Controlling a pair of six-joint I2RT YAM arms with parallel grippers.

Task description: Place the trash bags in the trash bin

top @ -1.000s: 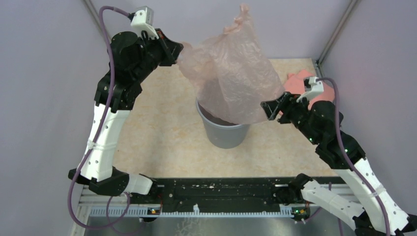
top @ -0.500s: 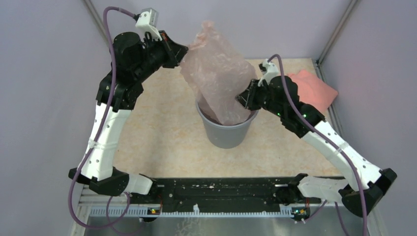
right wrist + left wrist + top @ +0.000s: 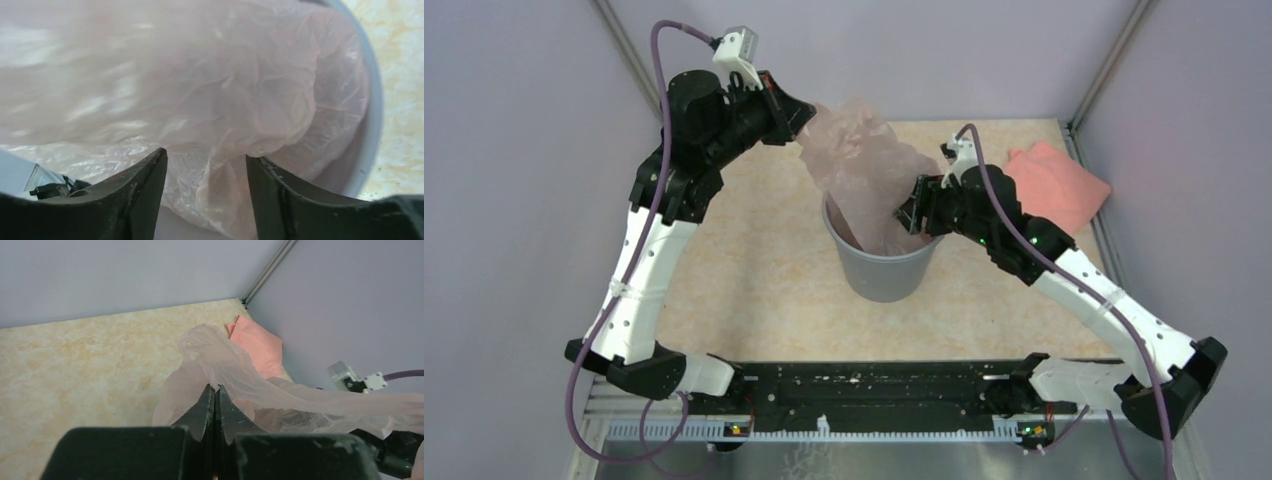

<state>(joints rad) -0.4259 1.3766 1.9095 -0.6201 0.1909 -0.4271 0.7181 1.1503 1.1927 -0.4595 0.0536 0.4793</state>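
Pinched at its top in the shut left claw (image 3: 215, 390): trash bag (image 3: 864, 170), long axis slanting from high at the far left down into the bin (image 3: 884, 280) at the middle of the tabletop (image 3: 754, 270), lower end inside. At the bin's right rim, right claw (image 3: 205, 160) with jaws apart, film bulging just ahead, not visibly pinched. Nearer for pressing the film down, by judgement: right. Near the far right corner, well apart: salmon bundle (image 3: 1056, 185).

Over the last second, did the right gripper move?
Yes: the right gripper went left, from near the pink bundle to the bin's right rim, by the bag.
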